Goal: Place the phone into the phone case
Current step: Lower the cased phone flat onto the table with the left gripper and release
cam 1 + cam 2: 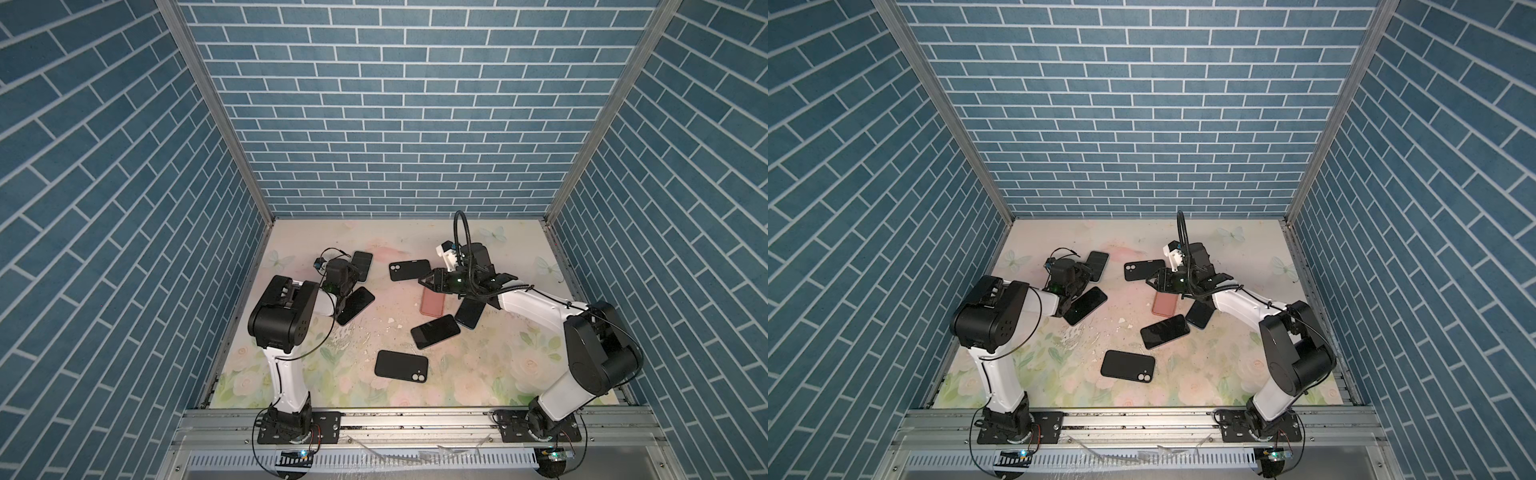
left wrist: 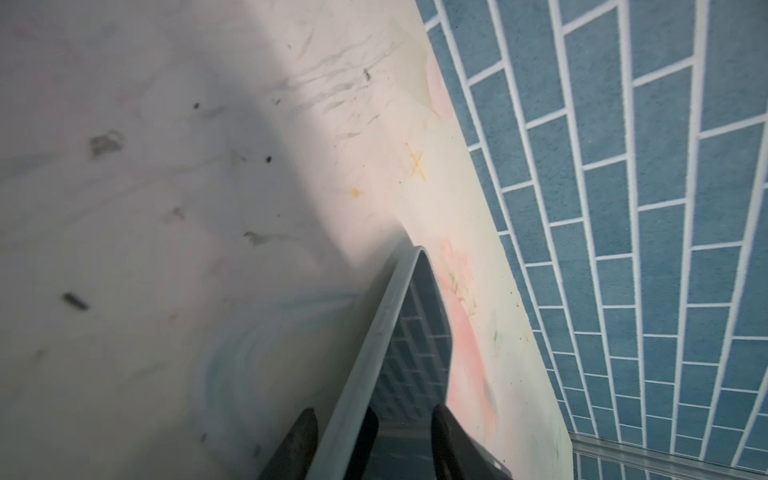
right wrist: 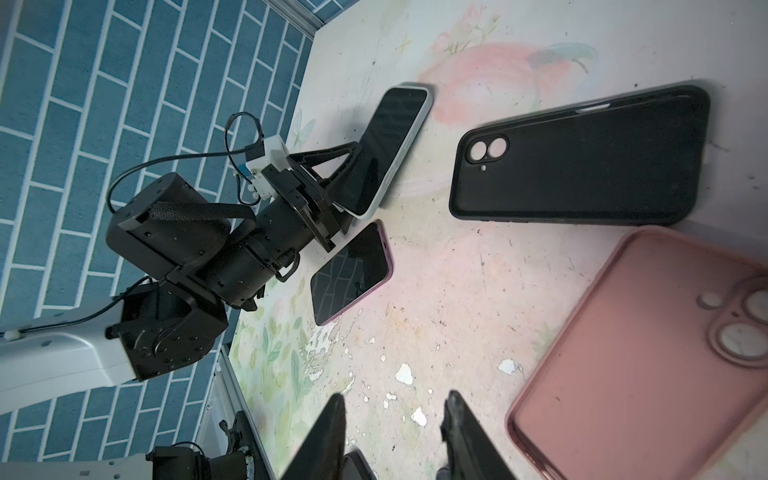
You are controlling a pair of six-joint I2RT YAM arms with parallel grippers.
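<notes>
Blue brick-patterned walls [image 1: 395, 124] are enclosing the bay on three sides, with silver metal posts [image 1: 216, 112] running down both back corners. The desk [image 1: 291, 390] is wearing a pale floral cover [image 1: 478, 374], pink and green, with printed butterflies [image 1: 494, 235] near the far edge. The cover is flaking into white chips [image 1: 390, 321] around the middle. An aluminium rail [image 1: 415, 422] is edging the front. Light is spreading evenly, throwing only soft shadows.

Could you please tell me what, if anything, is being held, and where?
The pale-cased phone stands tilted between the left fingers at one end, seemingly loose, not clamped. The right gripper holds nothing.
</notes>
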